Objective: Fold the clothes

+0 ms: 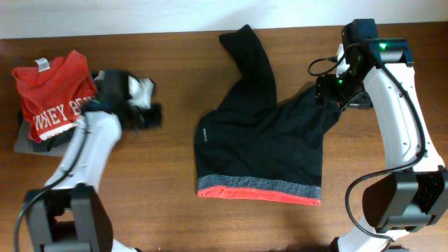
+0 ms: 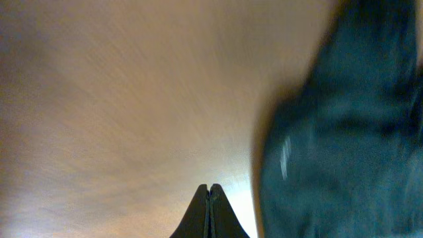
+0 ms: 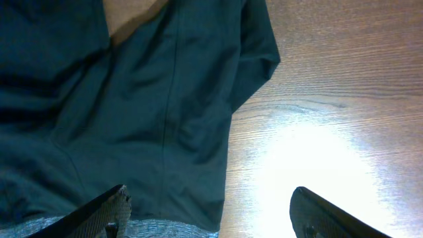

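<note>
Currently the trousers (image 1: 266, 140) lie near the middle of the table (image 1: 161, 210), part folded. The red-edged waistband (image 1: 259, 190) runs left to right along the near side, and the leg fabric is drawn up to a peak at the far side, so the long axis runs near to far, leaning slightly left at the top. The right gripper (image 1: 327, 89) sits at the garment's upper right edge and is much the nearer claw. Its wrist view shows the jaws spread wide around nothing, one finger over black cloth and the other over bare wood, with the cloth to the gripper's left. The left gripper (image 1: 148, 113) is well apart from the trousers, close to the red T-shirt (image 1: 52, 98). Its wrist view is blurred, but the jaws appear pressed together with nothing between them, and dark fabric lies off to its right. Judgement: the next fold would most readily start from the right edge, which the right arm is placed to take.
</note>
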Controlling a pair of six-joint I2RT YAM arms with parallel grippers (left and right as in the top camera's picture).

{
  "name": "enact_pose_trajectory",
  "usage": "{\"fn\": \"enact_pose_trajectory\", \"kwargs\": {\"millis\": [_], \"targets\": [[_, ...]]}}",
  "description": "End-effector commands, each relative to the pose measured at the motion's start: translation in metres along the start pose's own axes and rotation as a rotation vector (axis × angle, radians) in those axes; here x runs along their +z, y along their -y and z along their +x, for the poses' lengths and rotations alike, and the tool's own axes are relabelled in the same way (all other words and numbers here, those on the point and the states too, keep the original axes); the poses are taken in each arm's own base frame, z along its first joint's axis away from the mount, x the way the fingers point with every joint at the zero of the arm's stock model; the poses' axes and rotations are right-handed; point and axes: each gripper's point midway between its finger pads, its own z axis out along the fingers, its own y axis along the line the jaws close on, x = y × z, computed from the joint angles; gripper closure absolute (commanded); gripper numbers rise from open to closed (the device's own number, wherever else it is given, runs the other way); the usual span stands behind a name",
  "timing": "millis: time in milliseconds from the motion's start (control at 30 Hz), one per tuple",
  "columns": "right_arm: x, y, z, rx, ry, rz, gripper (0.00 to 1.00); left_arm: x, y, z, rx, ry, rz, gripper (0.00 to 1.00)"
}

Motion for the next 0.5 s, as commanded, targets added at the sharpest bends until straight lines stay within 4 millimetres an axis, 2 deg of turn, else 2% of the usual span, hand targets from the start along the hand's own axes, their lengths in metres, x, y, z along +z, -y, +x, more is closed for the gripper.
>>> {"fn": "enact_pose_trajectory", "kwargs": {"millis": [0, 33, 100, 167, 200, 233, 300, 400, 467], "targets": [[-0.013, 0.009, -0.003, 0.014, 0.035, 0.032, 0.18, -0.036, -0.019, -0.044, -0.068, 0.114, -0.071, 0.99], [-0.013, 0.009, -0.003, 0.014, 0.035, 0.032, 0.18, -0.038, -0.015, -0.044, -0.073, 0.105, -0.051, 0.99], [-0.013, 0.009, -0.003, 0.014, 0.035, 0.032, 0.18, -0.037, 0.001, -0.028, -0.084, 0.036, 0.020, 0.96], [-0.013, 0.009, -0.003, 0.014, 0.035, 0.032, 0.17, -0.030, 0.013, 0.000, -0.106, -0.082, 0.056, 0.71], [-0.013, 0.009, -0.003, 0.014, 0.037, 0.032, 0.16, -0.022, 0.021, 0.030, -0.118, -0.194, 0.057, 0.49], [-0.013, 0.009, -0.003, 0.014, 0.037, 0.032, 0.16, -0.018, 0.025, 0.043, -0.120, -0.243, 0.057, 0.41], [-0.013, 0.009, -0.005, 0.015, 0.042, 0.031, 0.15, -0.008, 0.032, 0.068, -0.116, -0.325, 0.058, 0.37], [-0.013, 0.009, -0.005, 0.015, 0.043, 0.031, 0.15, 0.013, 0.044, 0.116, -0.081, -0.448, 0.060, 0.33], [-0.013, 0.009, -0.005, 0.015, 0.043, 0.031, 0.15, 0.022, 0.047, 0.137, -0.067, -0.490, 0.062, 0.32]]}}
